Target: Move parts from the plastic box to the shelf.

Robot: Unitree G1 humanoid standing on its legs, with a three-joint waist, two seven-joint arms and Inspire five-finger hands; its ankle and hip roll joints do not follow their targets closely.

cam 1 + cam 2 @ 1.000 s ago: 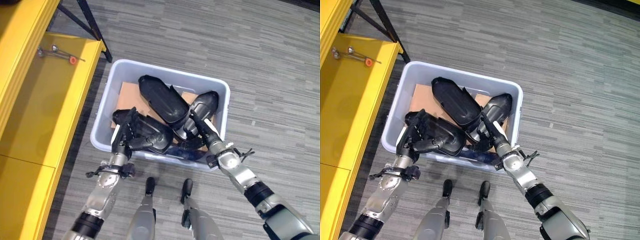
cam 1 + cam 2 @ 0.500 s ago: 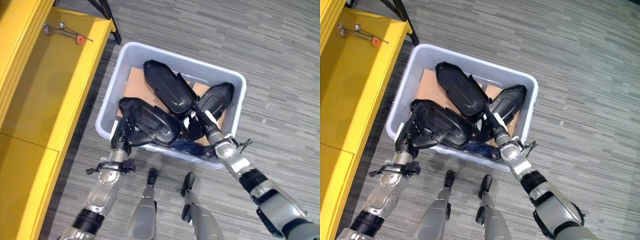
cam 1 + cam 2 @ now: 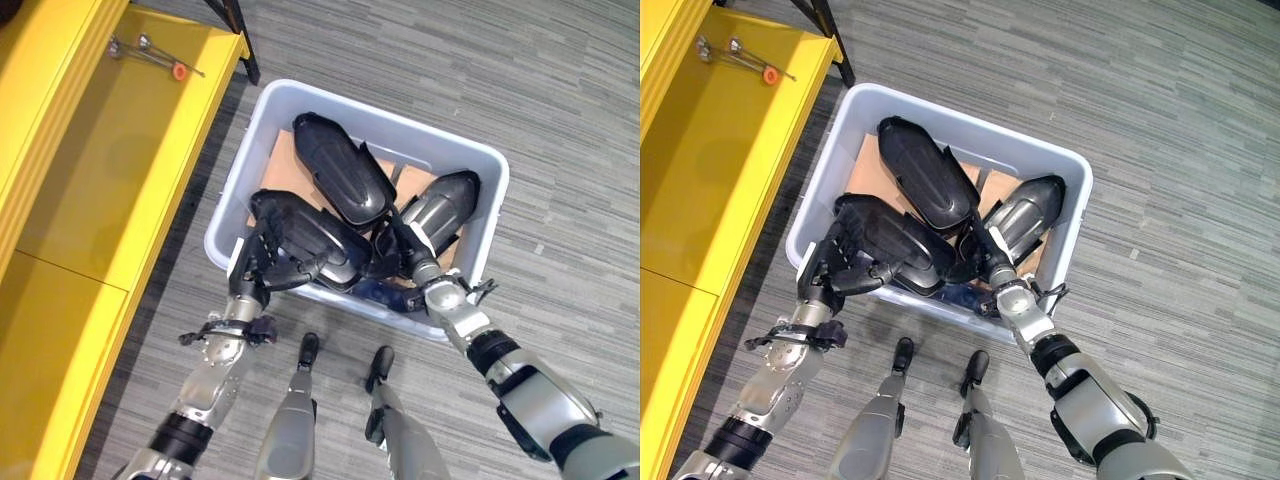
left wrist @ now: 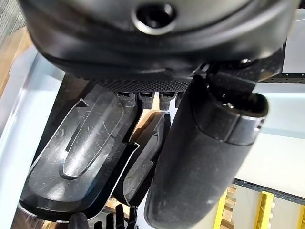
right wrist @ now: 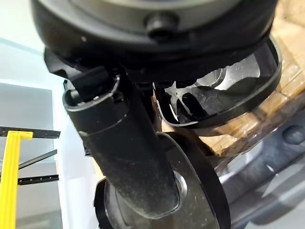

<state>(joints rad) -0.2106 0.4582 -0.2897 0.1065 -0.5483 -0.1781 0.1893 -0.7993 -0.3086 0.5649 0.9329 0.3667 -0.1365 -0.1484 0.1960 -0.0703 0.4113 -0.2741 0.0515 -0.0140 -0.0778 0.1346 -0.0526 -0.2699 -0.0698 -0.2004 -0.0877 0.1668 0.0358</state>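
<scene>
A pale grey plastic box (image 3: 300, 95) stands on the floor and holds three black shell-shaped parts. My left hand (image 3: 258, 268) is open over the near edge of the left part (image 3: 320, 240), which is lying inside the box. The left wrist view shows its thumb (image 4: 200, 157) beside that part's hollow underside (image 4: 90, 157). My right hand (image 3: 415, 262) reaches in at the near end of the right part (image 3: 445, 200), dark against dark. The third part (image 3: 345, 180) lies across the middle. The yellow shelf (image 3: 110, 190) runs along the left.
Brown cardboard (image 3: 285, 165) lines the box bottom. Metal tools with an orange tip (image 3: 155, 58) lie on the shelf's far end. A black stand leg (image 3: 238, 30) comes down by the box's far left corner. Grey striped carpet spreads to the right.
The camera has moved, so the box and shelf sit higher and further right in view. My left hand stays open at the left part; my right arm has reached slightly deeper.
</scene>
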